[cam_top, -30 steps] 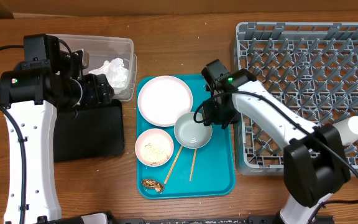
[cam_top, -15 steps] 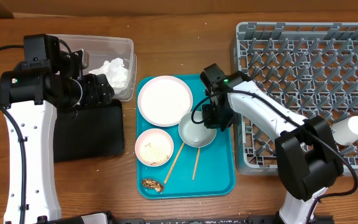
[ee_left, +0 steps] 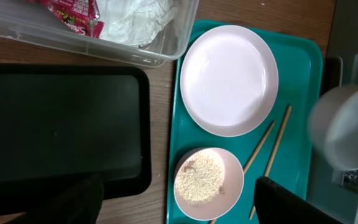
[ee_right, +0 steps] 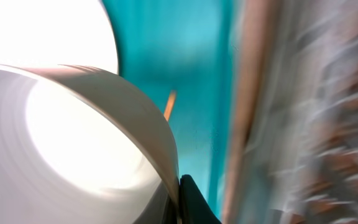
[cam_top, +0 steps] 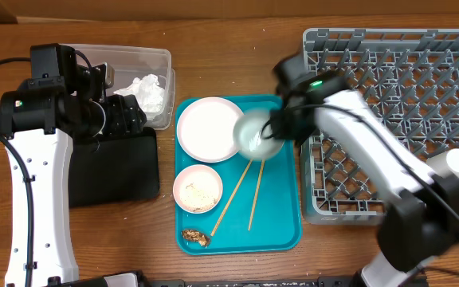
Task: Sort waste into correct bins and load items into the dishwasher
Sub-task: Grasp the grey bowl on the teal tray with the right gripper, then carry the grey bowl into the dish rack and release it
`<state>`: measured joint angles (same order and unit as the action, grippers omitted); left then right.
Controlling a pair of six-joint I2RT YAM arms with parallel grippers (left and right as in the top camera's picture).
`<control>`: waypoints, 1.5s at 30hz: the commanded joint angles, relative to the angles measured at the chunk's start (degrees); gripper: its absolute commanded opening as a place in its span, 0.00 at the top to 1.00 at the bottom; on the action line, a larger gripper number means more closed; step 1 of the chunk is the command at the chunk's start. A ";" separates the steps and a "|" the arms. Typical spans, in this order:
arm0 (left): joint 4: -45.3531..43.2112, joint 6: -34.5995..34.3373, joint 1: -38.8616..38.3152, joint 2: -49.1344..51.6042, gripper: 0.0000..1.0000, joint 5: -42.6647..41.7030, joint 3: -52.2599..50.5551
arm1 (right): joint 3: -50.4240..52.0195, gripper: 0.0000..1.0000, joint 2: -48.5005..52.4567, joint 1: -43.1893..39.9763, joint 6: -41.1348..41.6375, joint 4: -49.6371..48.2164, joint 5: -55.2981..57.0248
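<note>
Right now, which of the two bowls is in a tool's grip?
The pale grey bowl, pinched at its rim by the right tool. The small white bowl, holding rice, sits untouched on the teal tray.

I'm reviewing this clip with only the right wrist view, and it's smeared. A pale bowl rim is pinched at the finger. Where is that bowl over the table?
Observer: In the overhead view, the pale grey bowl in the right gripper hangs over the teal tray's upper right. It overlaps the white plate's edge, beside the dish rack.
Operator: Anything in the rack yet?
Observer: A white cup lies at its right edge. I see nothing else in it.
Operator: And the other arm?
Observer: The left gripper is open and holds nothing. It is by the black tray.
</note>
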<state>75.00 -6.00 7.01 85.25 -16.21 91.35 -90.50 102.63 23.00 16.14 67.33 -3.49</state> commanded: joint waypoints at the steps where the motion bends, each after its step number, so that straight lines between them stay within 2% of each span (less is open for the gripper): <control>1: -0.28 -0.17 0.07 0.17 0.21 0.33 0.50 | -4.87 0.96 -8.48 -4.39 -1.38 -0.90 10.47; 5: -0.35 -0.20 0.04 0.20 0.21 0.31 0.50 | -4.98 0.96 -11.45 -9.75 -1.33 -3.28 23.37; 10: -0.48 -0.20 0.07 0.20 0.21 0.31 0.50 | -4.20 0.96 -10.29 -16.09 -0.96 -6.78 39.32; 14: -0.46 -0.22 0.04 0.20 0.21 0.28 0.50 | -3.96 0.96 -7.87 -20.37 6.75 -10.38 59.87; 19: -0.42 -0.22 0.04 0.20 0.21 0.26 0.50 | -3.96 0.96 -3.41 -25.92 8.76 -18.84 73.40; 24: -0.22 -0.22 0.04 0.20 0.21 0.26 0.50 | -3.96 0.96 3.98 -34.25 8.61 -23.76 73.94; 26: -0.20 -0.22 0.04 0.22 0.18 0.11 0.50 | -3.96 0.96 6.08 -36.37 7.41 -25.14 73.94; 30: -0.09 -0.20 0.04 0.24 0.18 0.11 0.50 | -3.96 0.96 10.19 -39.63 5.51 -27.04 73.92; 37: 0.09 -0.26 0.04 0.24 0.18 0.09 0.50 | -3.96 0.96 15.72 -41.40 5.55 -28.13 69.83; 45: 0.09 -0.46 0.04 0.24 0.18 0.02 0.50 | -3.96 0.96 17.97 -39.34 5.55 -27.78 63.08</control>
<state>75.18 -6.02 7.01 85.30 -16.23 91.35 -94.43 119.96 -17.78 21.85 39.68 65.78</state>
